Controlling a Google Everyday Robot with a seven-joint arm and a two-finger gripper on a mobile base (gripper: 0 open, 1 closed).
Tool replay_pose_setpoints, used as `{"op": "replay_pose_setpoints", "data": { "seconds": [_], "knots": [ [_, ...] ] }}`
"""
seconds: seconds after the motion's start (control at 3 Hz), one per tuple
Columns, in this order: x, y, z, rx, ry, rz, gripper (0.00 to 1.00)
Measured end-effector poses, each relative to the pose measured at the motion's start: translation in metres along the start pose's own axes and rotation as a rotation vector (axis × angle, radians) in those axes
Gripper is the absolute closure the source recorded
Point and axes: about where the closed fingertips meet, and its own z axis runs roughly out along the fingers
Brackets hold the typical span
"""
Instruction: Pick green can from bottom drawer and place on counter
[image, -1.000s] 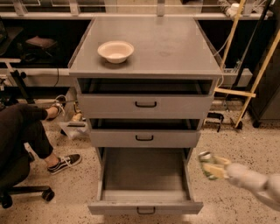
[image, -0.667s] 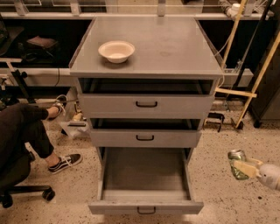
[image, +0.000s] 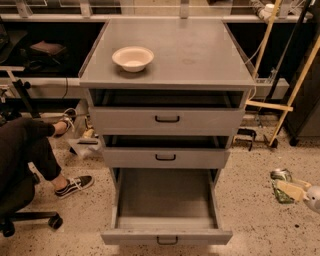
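Holding: the gripper (image: 285, 189), low at the right edge of the view and well to the right of the cabinet, is clamped on the green can (image: 279, 180); one pale finger lies across the can's side.
Green can: out of the drawer, carried tilted over the speckled floor (image: 250, 200), silver end uppermost, far below the level of the cabinet top.
Bottom drawer (image: 165, 197): pulled fully out, nothing showing on its dark floor.
Counter (image: 200, 50): grey slab with slim side rims; the white bowl (image: 133, 58) stands on its left half.
Upper drawers: top (image: 167, 119) and middle (image: 166, 157), black handles, both projecting less than the bottom one.
Bystander: a seated person's leg (image: 30, 150) at left, well apart from the arm.
Stage, as judged: pick done; lift and placing not yet done.
Risk one: creased, shiny sides and a tilted hold could let the can slip during the long rise.
Risk two: approaching from the right, the can may catch the raised side rim or the slab's edge if not lifted high enough.
Risk three: released while tilted, it could topple and roll off, or toward the bowl.
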Motion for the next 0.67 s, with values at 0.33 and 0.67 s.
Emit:
{"op": "replay_pose_setpoints", "data": {
  "seconds": [0.33,0.67],
  "knots": [
    [-0.026,0.037,-0.018,-0.097,-0.042,-0.059,1.0],
    [-0.096,0.133,-0.058,-0.295,-0.131,-0.221,1.0]
  ]
}}
